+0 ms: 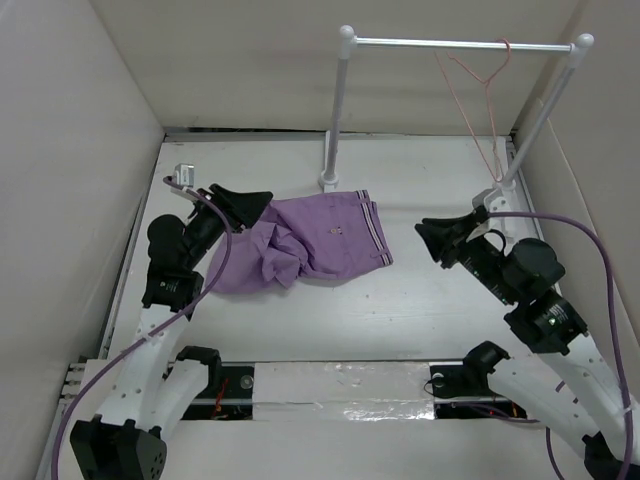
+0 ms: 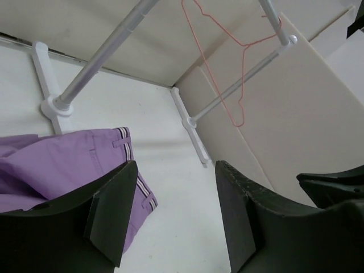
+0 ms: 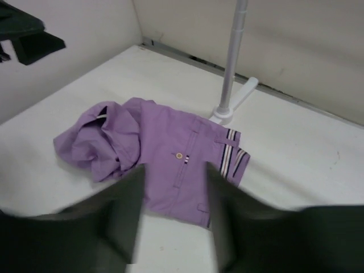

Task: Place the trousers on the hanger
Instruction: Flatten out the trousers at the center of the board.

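The purple trousers (image 1: 305, 242) lie crumpled on the white table, striped waistband at the right. They also show in the left wrist view (image 2: 51, 168) and the right wrist view (image 3: 165, 159). The thin pink hanger (image 1: 478, 95) hangs by its hook from the silver crossbar at the back right, also in the left wrist view (image 2: 227, 57). My left gripper (image 1: 243, 205) is open and empty, above the trousers' left end (image 2: 173, 213). My right gripper (image 1: 440, 240) is nearly closed and empty, to the right of the waistband (image 3: 173, 213).
A rack with white posts (image 1: 336, 110) and a silver crossbar (image 1: 460, 43) stands at the back of the table. White walls (image 1: 70, 180) enclose the table on left, back and right. The rack's feet (image 2: 48, 85) rest on the table near the trousers.
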